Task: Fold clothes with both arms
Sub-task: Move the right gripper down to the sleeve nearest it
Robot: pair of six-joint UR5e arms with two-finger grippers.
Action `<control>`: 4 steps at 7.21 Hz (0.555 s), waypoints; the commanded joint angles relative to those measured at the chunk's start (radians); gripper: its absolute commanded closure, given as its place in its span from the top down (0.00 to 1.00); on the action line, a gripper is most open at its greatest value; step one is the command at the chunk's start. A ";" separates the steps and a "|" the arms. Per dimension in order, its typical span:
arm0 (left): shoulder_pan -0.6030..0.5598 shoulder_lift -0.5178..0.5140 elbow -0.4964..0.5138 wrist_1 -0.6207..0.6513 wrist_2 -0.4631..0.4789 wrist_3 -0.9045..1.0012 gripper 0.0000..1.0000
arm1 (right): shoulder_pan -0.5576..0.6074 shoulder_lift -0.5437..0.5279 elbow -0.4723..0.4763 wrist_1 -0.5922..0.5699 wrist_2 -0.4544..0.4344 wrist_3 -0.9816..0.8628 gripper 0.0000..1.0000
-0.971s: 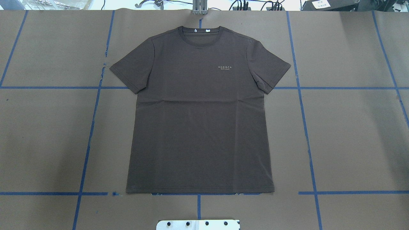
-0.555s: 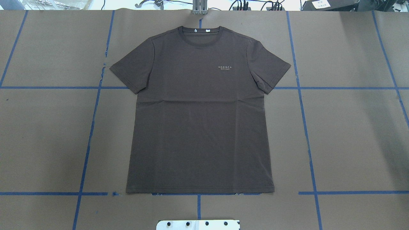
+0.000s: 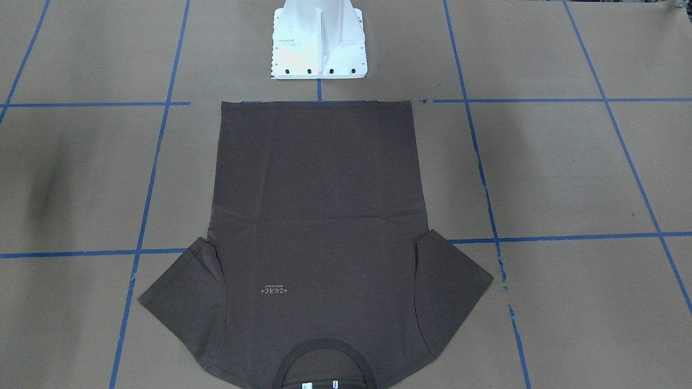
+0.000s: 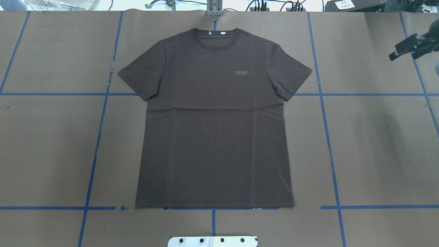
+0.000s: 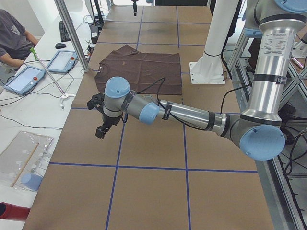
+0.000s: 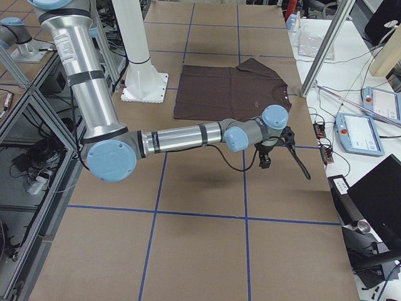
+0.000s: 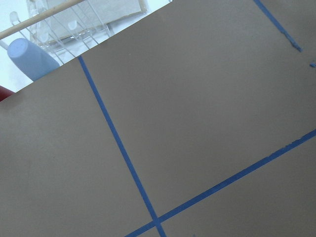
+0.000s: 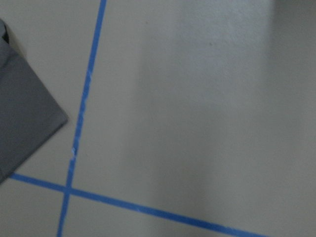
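1. The right gripper hangs above the surface out past the T-shirt's right sleeve, well apart from the cloth; its fingers point down in the side view; whether it is released or clenched I cannot tell.
2. The right arm lies stretched low and nearly level from its elbow to the wrist; the upper arm rises steeply above the elbow.
3. The left gripper hangs fingers-down over bare surface on the other side of the T-shirt, apart from it; its state cannot be told from this view.
4. The left arm mirrors that pose; the forearm reaches out almost level, and the upper arm stands near upright.
5. The T-shirt lies flat and face up in the middle of the surface, sleeves spread; its hem is just beside the white pedestal, its collar on the far side.
6. Blue tape lines divide the surface into squares; the right wrist view catches a sleeve corner at its left edge.
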 commanded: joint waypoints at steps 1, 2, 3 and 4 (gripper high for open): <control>0.002 -0.044 -0.009 -0.012 -0.049 -0.123 1.00 | -0.111 0.226 -0.142 0.009 -0.098 0.089 1.00; 0.004 -0.066 -0.009 -0.012 -0.050 -0.171 1.00 | -0.155 0.264 -0.195 0.128 -0.141 0.252 1.00; 0.007 -0.073 -0.008 -0.012 -0.050 -0.174 1.00 | -0.216 0.291 -0.324 0.344 -0.185 0.399 1.00; 0.007 -0.084 -0.003 -0.013 -0.050 -0.176 1.00 | -0.288 0.310 -0.361 0.381 -0.318 0.445 1.00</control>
